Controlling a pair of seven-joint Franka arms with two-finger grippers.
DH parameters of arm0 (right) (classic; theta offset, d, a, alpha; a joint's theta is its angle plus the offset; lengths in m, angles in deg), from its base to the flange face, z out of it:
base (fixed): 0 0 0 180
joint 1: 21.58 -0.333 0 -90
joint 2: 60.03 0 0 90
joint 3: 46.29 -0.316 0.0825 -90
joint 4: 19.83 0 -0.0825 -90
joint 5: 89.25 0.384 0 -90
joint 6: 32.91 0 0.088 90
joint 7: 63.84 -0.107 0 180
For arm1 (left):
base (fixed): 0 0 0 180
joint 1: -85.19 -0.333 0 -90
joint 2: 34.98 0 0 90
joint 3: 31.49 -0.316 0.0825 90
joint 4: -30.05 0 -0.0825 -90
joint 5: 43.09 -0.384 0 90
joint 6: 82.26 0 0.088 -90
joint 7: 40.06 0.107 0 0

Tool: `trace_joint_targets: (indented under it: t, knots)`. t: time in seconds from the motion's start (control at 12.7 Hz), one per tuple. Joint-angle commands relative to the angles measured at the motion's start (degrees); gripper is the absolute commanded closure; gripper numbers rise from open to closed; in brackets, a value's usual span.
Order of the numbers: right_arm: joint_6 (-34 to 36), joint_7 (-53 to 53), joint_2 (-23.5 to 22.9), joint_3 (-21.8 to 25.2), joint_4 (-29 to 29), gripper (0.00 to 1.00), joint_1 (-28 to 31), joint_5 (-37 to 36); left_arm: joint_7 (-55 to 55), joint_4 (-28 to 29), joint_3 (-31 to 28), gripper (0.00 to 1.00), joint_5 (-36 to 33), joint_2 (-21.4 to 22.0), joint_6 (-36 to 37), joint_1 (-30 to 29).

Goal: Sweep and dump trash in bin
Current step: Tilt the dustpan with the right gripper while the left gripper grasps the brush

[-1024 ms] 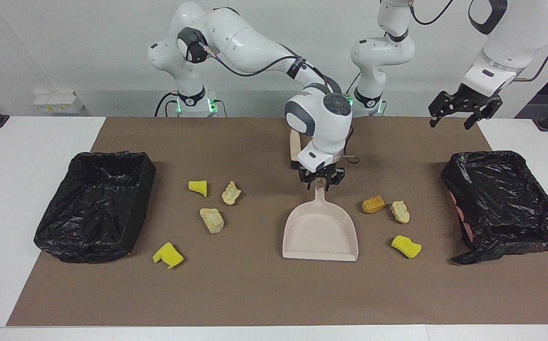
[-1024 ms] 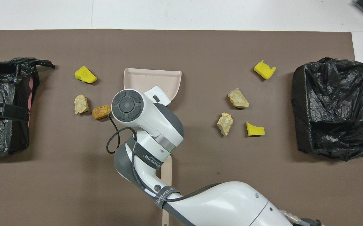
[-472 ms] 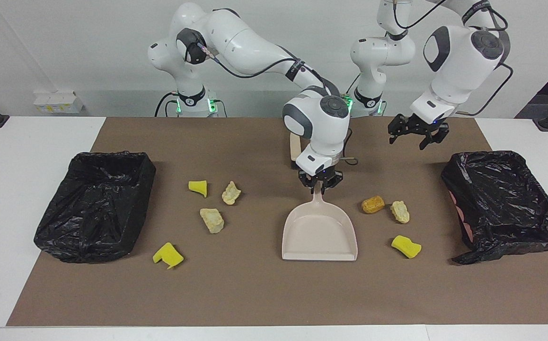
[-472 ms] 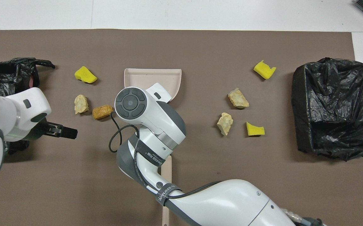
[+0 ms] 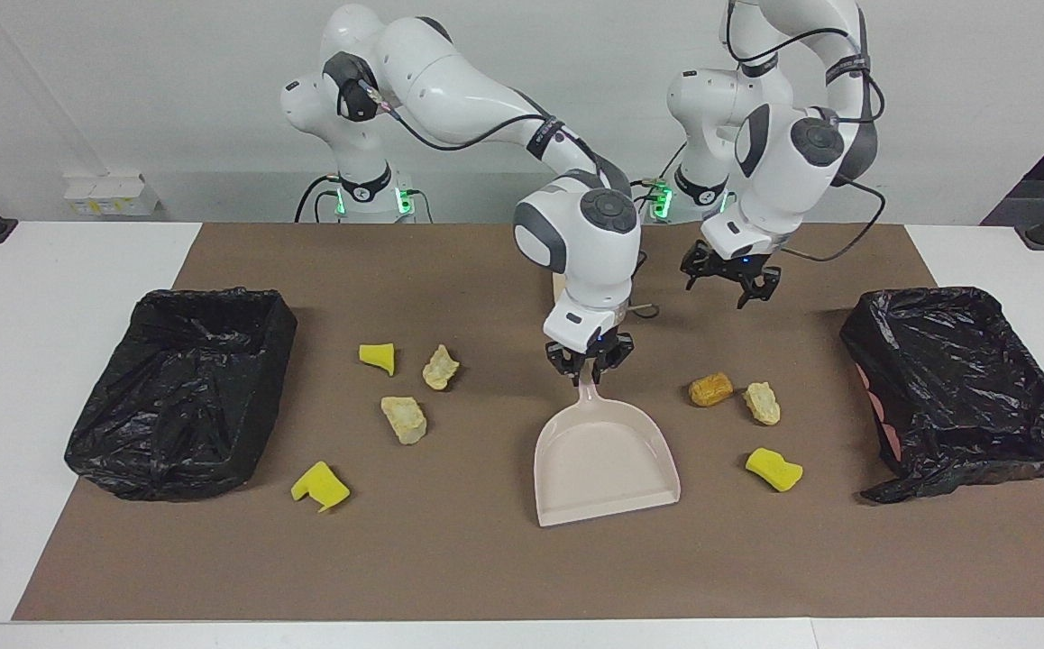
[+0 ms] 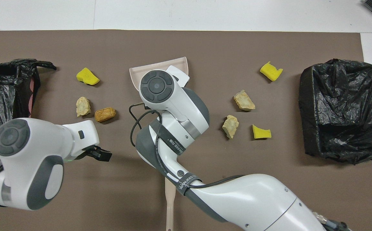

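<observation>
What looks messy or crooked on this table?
Seven scraps lie scattered loose on the brown mat, none in either black-lined bin. The dustpan sits skewed, its handle pinched by the right gripper. The left gripper hangs open over the mat.

Only lettering I can find: a black strap round the right arm, and a second strap lower down, both carrying pale print. Too small for me to read surely.
</observation>
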Motion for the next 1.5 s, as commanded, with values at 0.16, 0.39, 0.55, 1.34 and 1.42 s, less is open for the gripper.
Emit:
trace_joint_targets:
  t: [0.16, 0.39, 0.55, 1.34, 1.42]
  knots:
    - [-0.7, 20.0, 3.3, -0.5, -5.1, 1.0, 1.6, -0.6, -12.5, 10.0, -0.9, 0.0, 0.9, 4.5, -7.3, 14.5]
    - [-0.8, 33.7, 5.6, -0.5, -10.0, 1.0, 2.4, -0.6, -23.5, 14.1, -0.4, 0.0, 0.9, 8.8, -9.7, 23.5]
    - [-0.8, 41.4, 6.0, -0.5, -10.9, 1.0, 3.6, -0.8, -31.8, 14.2, 1.6, 0.0, 0.9, 8.7, -10.6, 28.3]
    - [-2.3, 65.4, 5.8, -0.6, -11.7, 0.86, 6.8, -0.8, -48.2, 14.3, 5.2, 0.19, 0.9, 2.4, -15.2, 35.0]
    - [-3.3, 66.5, 5.7, -0.5, -11.8, 0.79, 6.8, -0.7, -48.9, 14.2, 5.2, 0.44, 0.9, 2.4, -14.8, 35.0]
